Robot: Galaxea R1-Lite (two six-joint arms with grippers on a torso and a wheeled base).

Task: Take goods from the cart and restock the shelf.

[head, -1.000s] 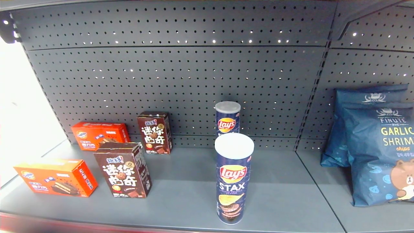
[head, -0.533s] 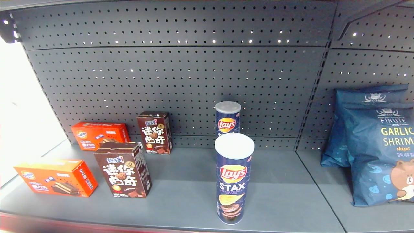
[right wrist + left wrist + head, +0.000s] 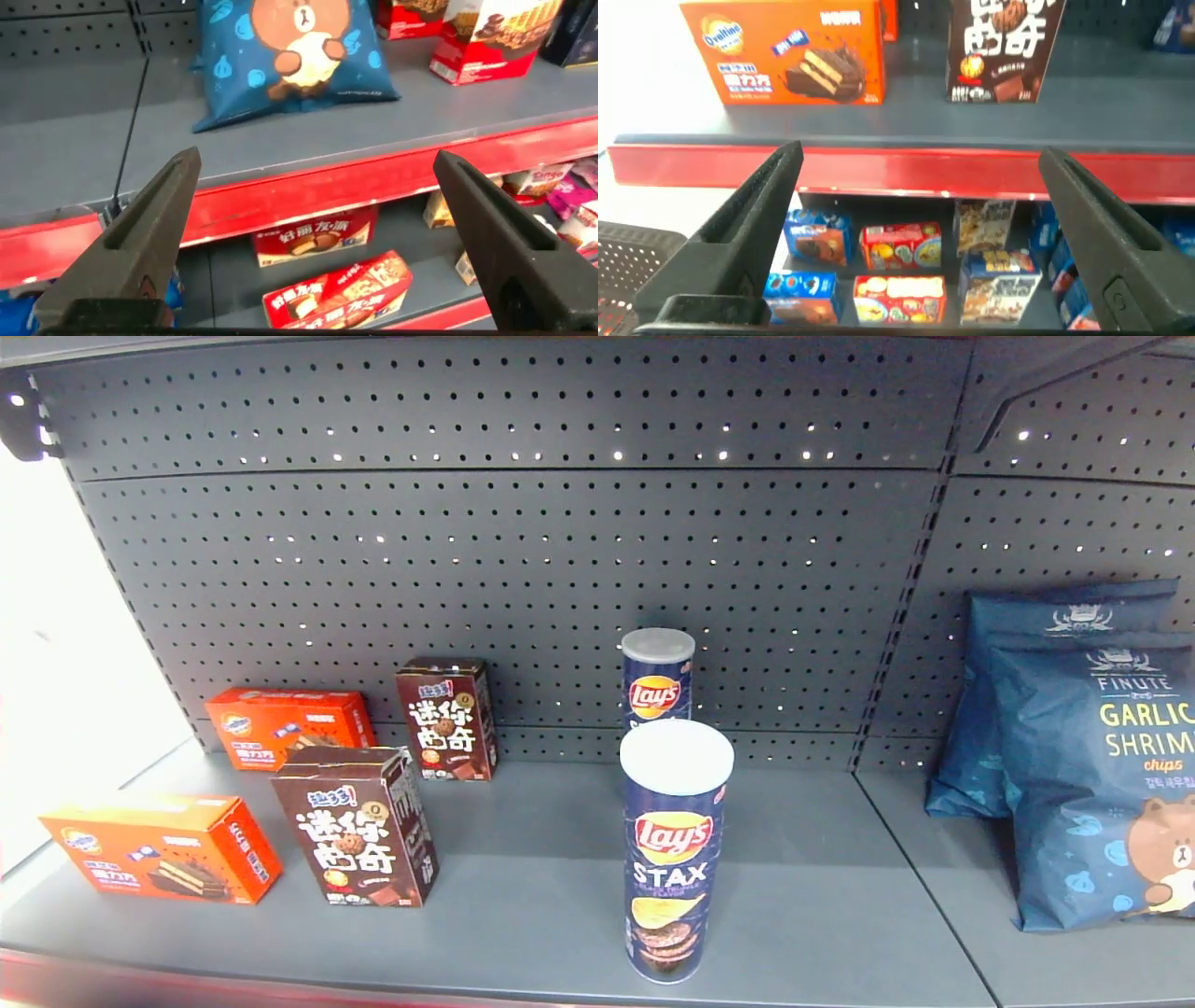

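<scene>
Where the shelf (image 3: pixel 532 887) lies level, a chip can (image 3: pixel 675 849) stands upright near its front edge, a second can (image 3: pixel 656 677) behind it at the back wall. Brown boxes (image 3: pixel 359 831) and orange boxes (image 3: pixel 163 847) sit toward the left end, blue chip bags (image 3: pixel 1102 775) at the right. The left gripper (image 3: pixel 915 252) and right gripper (image 3: pixel 313 243) face the shelf's red front edge, fingers spread wide apart.

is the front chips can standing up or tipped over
Upright. The front chips can stands on its base on the shelf, its white lid on top and its label the right way up.
</scene>
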